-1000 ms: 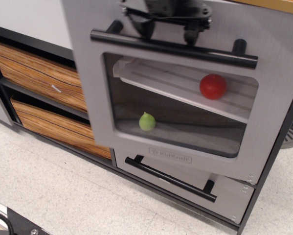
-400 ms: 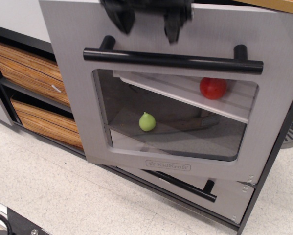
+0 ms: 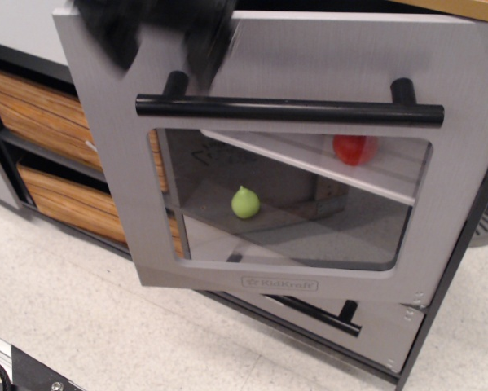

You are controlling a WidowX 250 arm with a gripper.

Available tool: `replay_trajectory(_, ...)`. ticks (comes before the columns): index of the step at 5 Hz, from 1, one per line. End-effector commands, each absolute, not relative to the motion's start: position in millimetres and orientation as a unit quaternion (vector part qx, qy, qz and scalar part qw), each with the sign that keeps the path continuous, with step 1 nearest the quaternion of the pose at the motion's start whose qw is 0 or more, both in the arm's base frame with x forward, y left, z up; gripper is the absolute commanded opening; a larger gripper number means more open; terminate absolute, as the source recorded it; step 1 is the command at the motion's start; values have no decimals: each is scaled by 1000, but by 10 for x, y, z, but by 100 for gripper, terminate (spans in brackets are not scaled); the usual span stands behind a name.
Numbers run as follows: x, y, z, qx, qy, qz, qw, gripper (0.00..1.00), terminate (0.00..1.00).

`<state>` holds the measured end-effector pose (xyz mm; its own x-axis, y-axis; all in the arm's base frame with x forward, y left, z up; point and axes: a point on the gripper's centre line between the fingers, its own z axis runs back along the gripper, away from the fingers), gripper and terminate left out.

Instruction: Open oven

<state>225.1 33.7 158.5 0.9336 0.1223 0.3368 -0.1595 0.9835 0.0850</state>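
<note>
Oven (image 3: 292,73) door hung part-open, hinged at right, free edge swung out toward cam over the wood drawers (image 3: 40,122). Gripper (image 3: 158,37) sat above handle (image 3: 288,110), motion-blurred; jaw state unclear, prob. not clamping bar. Green pear (image 3: 245,203), red ball (image 3: 353,149) inside.

One piece of writing shows: a raised "KidKraft" logo (image 3: 279,284) on the oven (image 3: 105,163) door, in grey on grey. It sits in a small framed plate on the door's lower border, just below the middle of the window (image 3: 292,199) and well below the black bar handle (image 3: 289,109). The letters are faint and only barely readable.
</note>
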Motion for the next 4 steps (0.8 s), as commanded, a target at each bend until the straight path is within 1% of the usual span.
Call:
replay_trajectory(1, 1899, 788, 1171, 74, -113, 101, 986, 100, 0)
replay_trajectory(2, 1751, 1137, 1008, 86, -86, 100, 988, 100, 0)
replay_trajectory(3, 1762, 1473, 960, 94, -79, 144, 982, 100, 0)
replay_trajectory(4, 1919, 1707, 1038, 108, -100, 187, 971, 100, 0)
